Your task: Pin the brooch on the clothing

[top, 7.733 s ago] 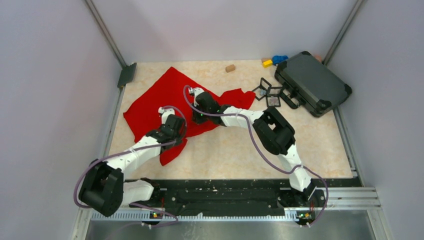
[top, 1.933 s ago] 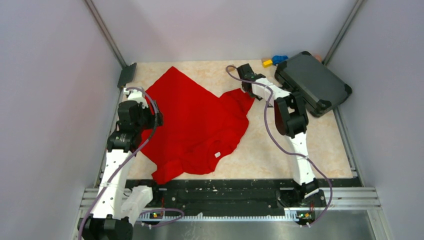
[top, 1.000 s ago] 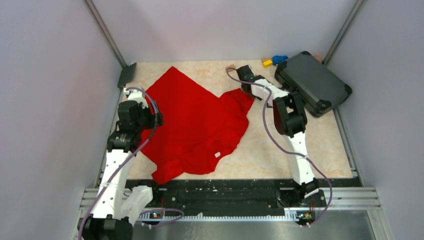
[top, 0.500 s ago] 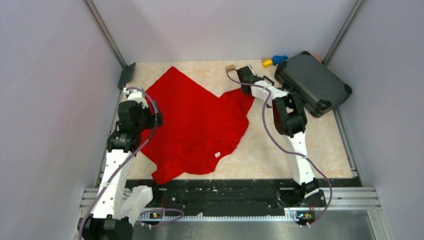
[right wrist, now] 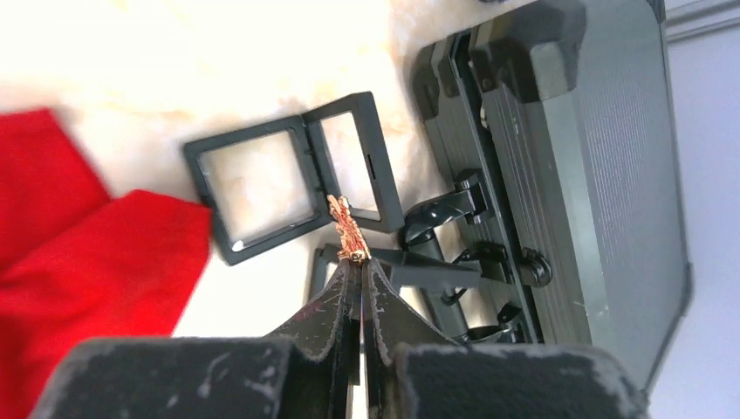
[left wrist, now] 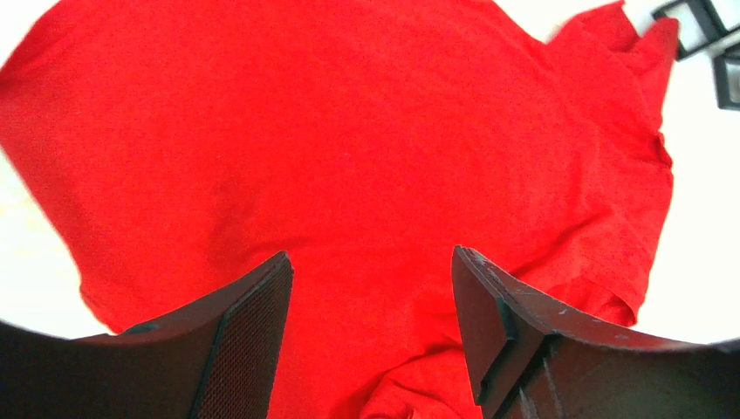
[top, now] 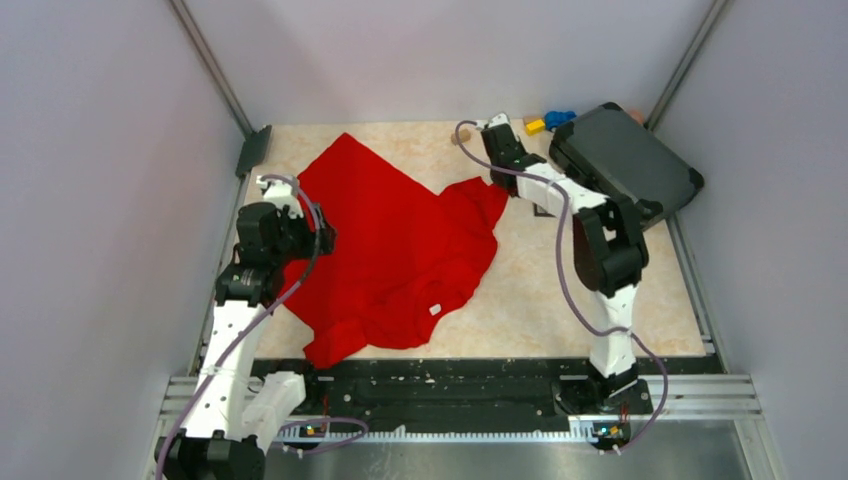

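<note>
The clothing (top: 390, 240) is a big red garment spread on the table's left half, with a small white tag (top: 435, 309) near its front hem. My right gripper (right wrist: 359, 262) is shut on the brooch (right wrist: 347, 229), a small gold-brown piece that sticks out of its tips. In the right wrist view it hangs above an open black frame box (right wrist: 288, 175). In the top view the right gripper (top: 497, 130) is at the back of the table, just past the clothing's right corner. My left gripper (left wrist: 369, 253) hovers open over the clothing (left wrist: 366, 131), holding nothing.
A black hard case (top: 625, 165) lies at the back right, with a yellow block (top: 535, 127) and a blue piece (top: 560, 118) beside it. A dark plate (top: 253, 148) leans at the back left corner. Grey walls close in both sides.
My right gripper has shut on the brooch and drawn it up from the frame box, its elbow swinging right. The left arm has risen and opened its gripper.
</note>
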Tool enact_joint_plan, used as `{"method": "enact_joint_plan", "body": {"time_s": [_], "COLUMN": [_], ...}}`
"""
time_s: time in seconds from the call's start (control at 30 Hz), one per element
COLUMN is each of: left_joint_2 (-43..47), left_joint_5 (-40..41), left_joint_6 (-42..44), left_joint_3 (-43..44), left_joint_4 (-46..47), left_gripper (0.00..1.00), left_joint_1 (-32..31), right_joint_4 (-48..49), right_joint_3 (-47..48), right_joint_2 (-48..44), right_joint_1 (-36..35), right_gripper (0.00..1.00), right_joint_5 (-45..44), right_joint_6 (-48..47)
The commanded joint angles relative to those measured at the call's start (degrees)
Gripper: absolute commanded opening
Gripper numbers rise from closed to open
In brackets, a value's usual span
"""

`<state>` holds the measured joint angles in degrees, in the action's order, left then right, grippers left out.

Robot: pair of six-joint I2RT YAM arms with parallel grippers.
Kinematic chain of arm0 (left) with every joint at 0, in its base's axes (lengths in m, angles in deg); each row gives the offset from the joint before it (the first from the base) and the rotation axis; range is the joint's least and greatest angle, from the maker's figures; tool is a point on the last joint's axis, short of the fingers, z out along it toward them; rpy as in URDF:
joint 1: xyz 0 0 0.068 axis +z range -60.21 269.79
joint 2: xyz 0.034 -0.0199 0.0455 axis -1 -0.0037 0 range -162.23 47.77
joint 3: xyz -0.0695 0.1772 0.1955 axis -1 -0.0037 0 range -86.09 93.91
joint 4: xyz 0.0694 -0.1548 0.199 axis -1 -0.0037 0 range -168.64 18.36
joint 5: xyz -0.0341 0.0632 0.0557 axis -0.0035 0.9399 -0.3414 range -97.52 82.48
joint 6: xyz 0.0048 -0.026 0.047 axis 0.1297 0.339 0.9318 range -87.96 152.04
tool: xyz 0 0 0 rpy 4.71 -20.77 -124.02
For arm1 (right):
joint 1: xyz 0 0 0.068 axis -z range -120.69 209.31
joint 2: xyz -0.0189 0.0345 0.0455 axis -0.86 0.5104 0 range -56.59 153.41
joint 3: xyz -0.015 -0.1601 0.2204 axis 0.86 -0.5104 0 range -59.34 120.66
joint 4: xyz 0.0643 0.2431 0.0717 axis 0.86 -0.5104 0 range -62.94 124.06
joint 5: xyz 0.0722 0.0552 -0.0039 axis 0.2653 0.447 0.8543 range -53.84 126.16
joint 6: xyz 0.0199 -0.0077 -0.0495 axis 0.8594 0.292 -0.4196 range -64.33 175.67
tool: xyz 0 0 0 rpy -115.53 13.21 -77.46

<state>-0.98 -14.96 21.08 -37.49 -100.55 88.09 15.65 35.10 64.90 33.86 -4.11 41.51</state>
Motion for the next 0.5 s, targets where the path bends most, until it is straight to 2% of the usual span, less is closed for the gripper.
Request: {"method": "enact_joint_plan", "body": {"time_s": [0.0,0.2,0.33,0.47], "left_joint_2": [-0.02,-2.99,-7.38,-9.58], "left_joint_5": [-7.07,-14.24,-25.21,-35.26], "left_joint_6": [1.80,2.93,-0.34,-4.87], "left_joint_3": [-0.76,-0.56,2.24,3.54], "left_joint_4": [4.21,5.47,6.19,11.93], "left_gripper": [0.71,0.71,0.70,0.70], "left_joint_1": [-1.35,-7.92,-11.74,-12.45], "right_joint_4": [0.28,-2.66,-2.17,-2.95], "right_joint_3": [-2.51,-9.18,-15.22,-19.39], "right_joint_2": [-11.52,-21.50,-26.78,-30.22], "right_joint_1": [-0.74,-0.74,-0.75,-0.95], "right_gripper": [0.00,0.00,0.00,0.00], "right_joint_5": [10.52,35.27,52.31,67.14], "right_joint_6": [7.14,13.49,17.18,17.49]}}
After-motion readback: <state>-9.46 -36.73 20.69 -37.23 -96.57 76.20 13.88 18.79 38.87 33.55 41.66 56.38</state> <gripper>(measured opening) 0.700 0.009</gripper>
